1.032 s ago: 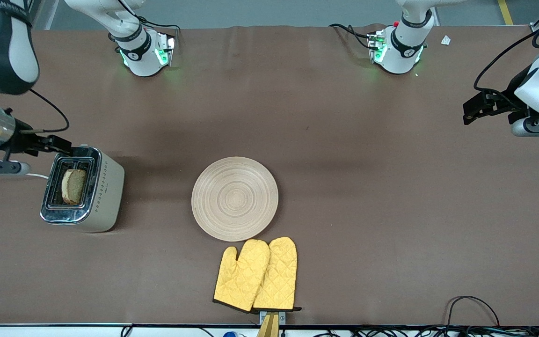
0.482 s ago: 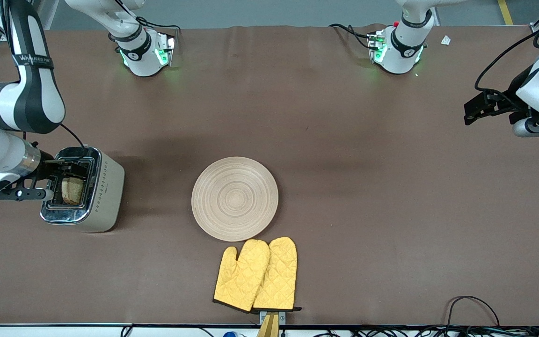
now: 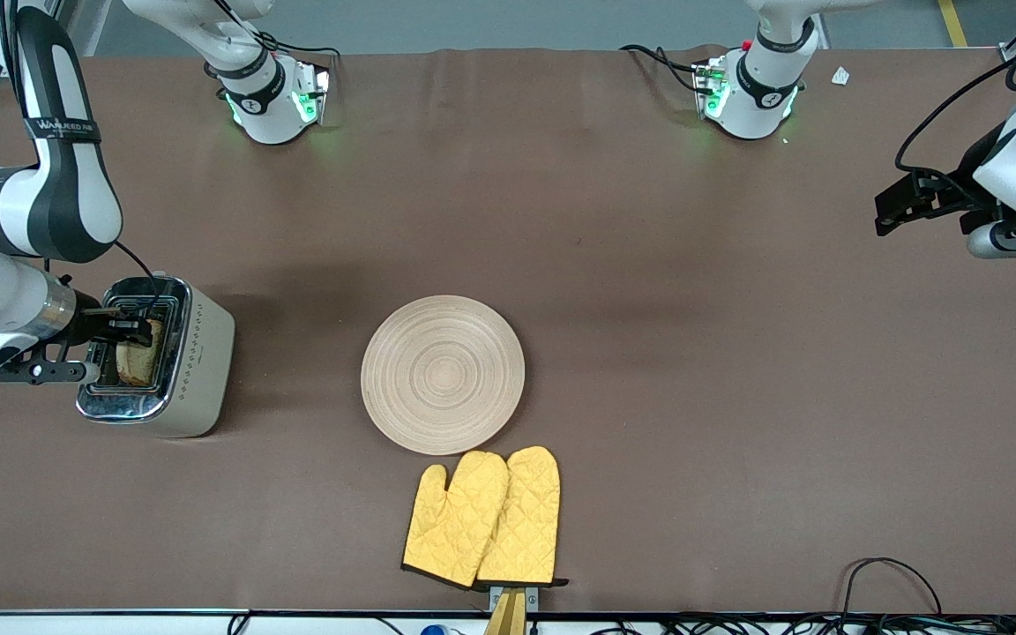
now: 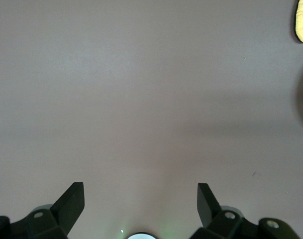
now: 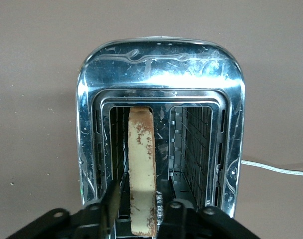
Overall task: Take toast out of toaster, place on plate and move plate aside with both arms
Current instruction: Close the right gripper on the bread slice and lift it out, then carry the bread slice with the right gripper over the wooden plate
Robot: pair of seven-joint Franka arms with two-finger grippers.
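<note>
- The right arm bends down at its end of the table, its right gripper [image 3: 130, 330] low over the toaster [image 3: 175, 363], one finger on each side of the toast [image 5: 142, 169], not visibly pressing it.
- The toast stands on edge in a toaster slot.
- The left gripper [image 4: 140, 203] waits, spread wide, above bare table.
- The plate [image 3: 443, 374] lies mid-table, just beside the yellow oven mitts [image 3: 483, 519].

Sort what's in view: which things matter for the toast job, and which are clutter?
Job: brown speckled bread slice standing in the chrome toaster; round beige wooden plate; right claw straddling the slice; left claw open, waiting.

Clutter: yellow quilted oven mitts.
</note>
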